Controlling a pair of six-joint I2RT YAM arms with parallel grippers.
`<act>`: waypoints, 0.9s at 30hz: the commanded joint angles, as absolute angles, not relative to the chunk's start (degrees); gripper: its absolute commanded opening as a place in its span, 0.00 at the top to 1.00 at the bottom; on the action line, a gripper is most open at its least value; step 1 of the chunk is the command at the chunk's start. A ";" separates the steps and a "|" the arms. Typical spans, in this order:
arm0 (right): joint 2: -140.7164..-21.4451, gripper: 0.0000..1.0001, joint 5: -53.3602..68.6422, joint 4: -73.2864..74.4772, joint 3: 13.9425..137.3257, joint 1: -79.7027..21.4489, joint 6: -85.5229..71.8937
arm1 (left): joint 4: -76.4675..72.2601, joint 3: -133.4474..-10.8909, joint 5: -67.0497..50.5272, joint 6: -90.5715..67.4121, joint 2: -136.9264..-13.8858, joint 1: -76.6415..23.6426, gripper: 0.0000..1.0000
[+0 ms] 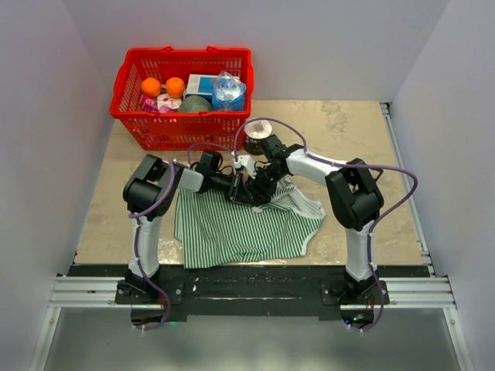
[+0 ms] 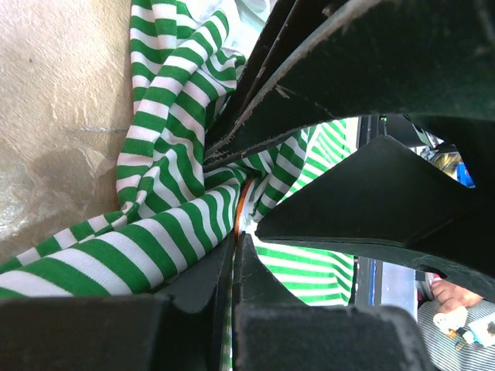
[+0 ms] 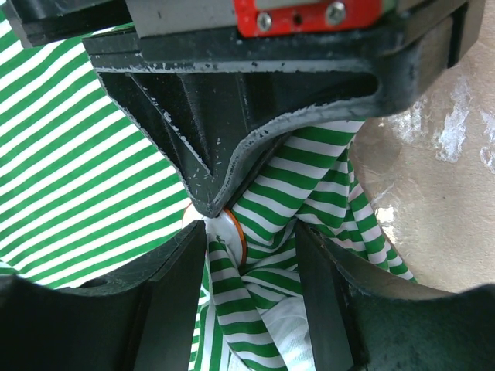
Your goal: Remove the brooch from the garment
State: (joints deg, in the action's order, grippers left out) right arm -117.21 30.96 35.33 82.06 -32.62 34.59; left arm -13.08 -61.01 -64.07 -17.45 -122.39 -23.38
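The green-and-white striped garment (image 1: pixel 240 228) lies spread on the table in front of both arms, bunched up at its far edge. The brooch (image 3: pixel 227 229), a small white disc with an orange rim, sits in that bunched fold. My left gripper (image 2: pixel 236 236) is shut, its tips pinching the brooch (image 2: pixel 241 205) edge-on against the garment (image 2: pixel 162 154). My right gripper (image 3: pixel 249 236) is open and straddles the raised fold of the garment (image 3: pixel 69 178), with the brooch near its left finger (image 3: pixel 174 294). From above, the left gripper (image 1: pixel 241 189) and right gripper (image 1: pixel 257 188) meet at the brooch.
A red basket (image 1: pixel 182 93) holding oranges and packets stands at the back left. A white tape roll (image 1: pixel 259 130) sits just behind the grippers. Bare tan tabletop (image 1: pixel 363 131) lies to the right, and white walls close in both sides.
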 commanded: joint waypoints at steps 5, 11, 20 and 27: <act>-119.44 0.46 29.00 35.68 79.28 -33.49 38.23 | -14.06 -60.47 -63.63 -17.40 -124.01 -23.47 1.00; -119.97 0.43 32.25 39.55 80.24 -33.49 42.27 | -13.89 -60.64 -63.54 -17.14 -124.19 -23.38 1.00; -120.94 0.47 29.71 38.15 80.77 -33.49 39.91 | -13.62 -60.73 -63.46 -17.05 -124.19 -23.29 1.00; -120.76 0.49 28.04 37.88 80.33 -34.98 40.34 | -13.62 -61.08 -63.63 -17.31 -124.37 -23.12 1.00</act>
